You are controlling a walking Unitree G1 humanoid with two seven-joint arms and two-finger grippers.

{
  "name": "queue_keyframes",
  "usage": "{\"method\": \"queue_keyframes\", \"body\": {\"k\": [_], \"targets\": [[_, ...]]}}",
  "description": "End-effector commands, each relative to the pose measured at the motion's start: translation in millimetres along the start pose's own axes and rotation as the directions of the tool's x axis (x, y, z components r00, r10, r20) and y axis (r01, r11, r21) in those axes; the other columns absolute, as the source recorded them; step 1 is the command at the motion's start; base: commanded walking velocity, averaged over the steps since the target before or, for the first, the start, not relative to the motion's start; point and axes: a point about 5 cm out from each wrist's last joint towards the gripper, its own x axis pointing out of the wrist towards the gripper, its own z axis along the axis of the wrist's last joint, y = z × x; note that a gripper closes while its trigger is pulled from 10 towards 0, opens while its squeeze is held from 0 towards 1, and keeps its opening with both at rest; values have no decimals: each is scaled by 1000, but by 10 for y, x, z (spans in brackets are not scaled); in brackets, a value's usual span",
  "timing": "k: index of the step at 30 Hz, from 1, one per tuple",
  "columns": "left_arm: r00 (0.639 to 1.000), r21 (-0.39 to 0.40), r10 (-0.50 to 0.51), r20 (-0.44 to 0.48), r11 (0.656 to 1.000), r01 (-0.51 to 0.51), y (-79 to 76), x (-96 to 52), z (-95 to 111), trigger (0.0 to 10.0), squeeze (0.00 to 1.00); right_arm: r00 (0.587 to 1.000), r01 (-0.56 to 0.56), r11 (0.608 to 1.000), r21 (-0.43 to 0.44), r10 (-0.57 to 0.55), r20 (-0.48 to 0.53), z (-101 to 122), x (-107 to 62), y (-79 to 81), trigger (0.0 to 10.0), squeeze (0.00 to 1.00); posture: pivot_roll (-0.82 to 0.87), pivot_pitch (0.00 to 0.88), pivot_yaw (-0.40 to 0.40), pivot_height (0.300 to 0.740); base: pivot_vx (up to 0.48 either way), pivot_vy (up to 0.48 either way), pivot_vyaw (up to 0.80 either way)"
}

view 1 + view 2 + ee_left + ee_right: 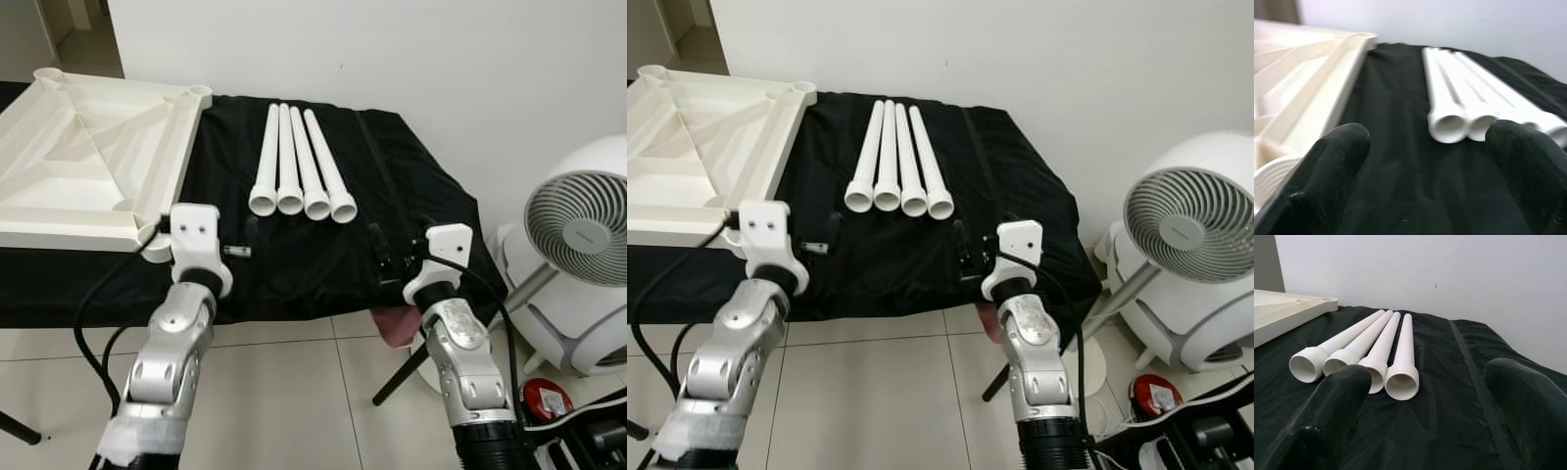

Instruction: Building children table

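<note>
Left gripper (1427,166): fingers apart, empty, over black cloth (323,264) near tabletop corner | Right gripper (1432,406): fingers apart, empty | Legs (299,162): four white tubes side by side on cloth, long axes running away from robot, threaded open ends toward grippers | Tabletop (88,147): upside down, left edge cut off | Fan (578,220): label unreadable

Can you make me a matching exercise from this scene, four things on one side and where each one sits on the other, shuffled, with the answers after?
Things:
1. tabletop
2. four legs
3. fan
4. black cloth

Places:
A. on the floor at the robot's right, by the wall
B. side by side mid-cloth, threaded ends toward the robot
C. spread over the work surface under the parts
D. underside up at the robot's left

Pairs: 1-D, 2-B, 3-A, 4-C
</note>
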Motion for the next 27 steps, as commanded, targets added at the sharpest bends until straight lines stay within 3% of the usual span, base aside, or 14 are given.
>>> {"method": "queue_keyframes", "body": {"k": [1, 5, 10, 13, 19, 27], "targets": [[998, 3, 51, -36, 999, -51, 23, 6, -83, 10000, 0, 1000, 16, 1000, -16, -16, -2, -11, 9, -19, 10000, 0, 8, 0, -114, 740, 0, 0, 0], [999, -22, 37, -30, 999, -37, 57, 34, -65, 10000, 0, 1000, 14, 999, -29, -14, -6, -42, 11, 22, 10000, 0, 14, 0, -109, 740, 0, 0, 0], [999, 67, -40, 6, 997, 39, 78, 14, -25, 10000, 0, 1000, 2, 999, -36, -2, -2, -59, 19, 72, 10000, 0, 19, 0, -103, 740, 0, 0, 0], [999, 67, -40, 6, 997, 39, 78, 14, -25, 10000, 0, 1000, 2, 999, -36, -2, -2, -59, 19, 72, 10000, 0, 19, 0, -103, 740, 0, 0, 0], [994, 77, -54, 99, 996, 46, 13, 13, 108, 10000, 0, 1000, 15, 999, -45, -14, 19, -49, 11, 57, 10000, 0, 28, 0, -86, 740, 0, 0, 0], [993, 11, -82, 90, 997, 81, 47, -23, 89, 10000, 0, 998, -53, 993, -109, 55, 18, -86, 21, 1, 10000, 0, 24, 0, -89, 740, 0, 0, 0]]}}
